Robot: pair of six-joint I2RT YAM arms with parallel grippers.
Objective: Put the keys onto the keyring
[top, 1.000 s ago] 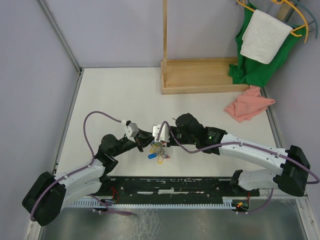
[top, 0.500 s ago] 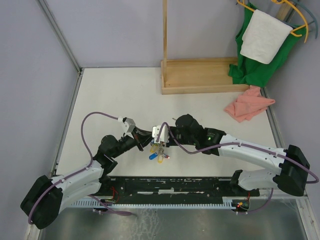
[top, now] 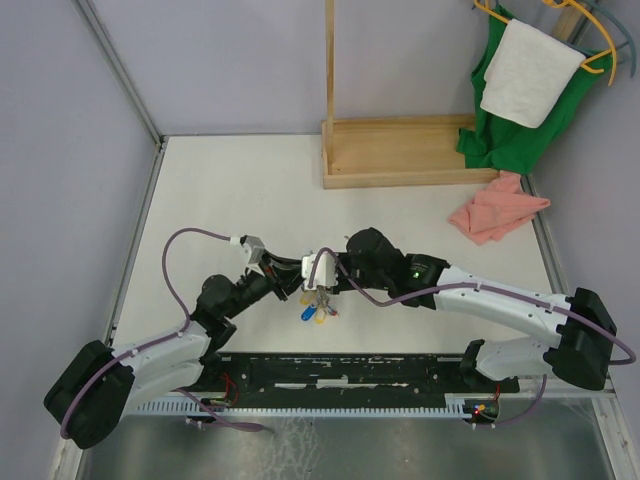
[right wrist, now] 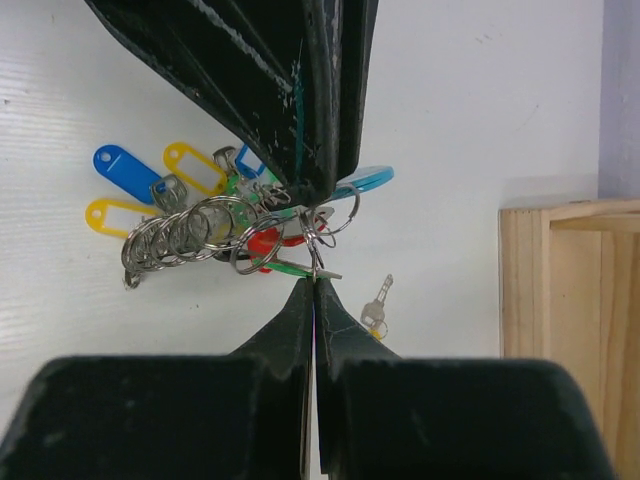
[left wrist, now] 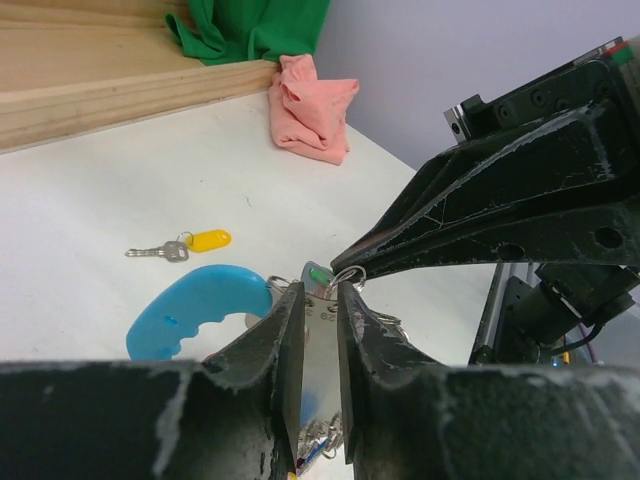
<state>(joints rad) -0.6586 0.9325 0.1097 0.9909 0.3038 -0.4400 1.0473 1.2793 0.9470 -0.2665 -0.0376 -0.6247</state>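
The keyring is held above the table between both arms, its light-blue band to the left and its grey metal plate showing in the gap between my left fingers. Many tagged keys hang on it, seen from above as a small bunch. My left gripper stands a little open around the plate. My right gripper is shut on the small split ring of a green-tagged key, right at the left fingertips. One loose key with a yellow tag lies on the table just beyond.
A wooden stand sits at the back, with a pink cloth to its right. A green cloth and a white towel hang at the back right. The right gripper's fingers cross the left wrist view.
My left jaws have parted from shut to slightly open. Both wrists have turned a little. The bunch has stayed in place.
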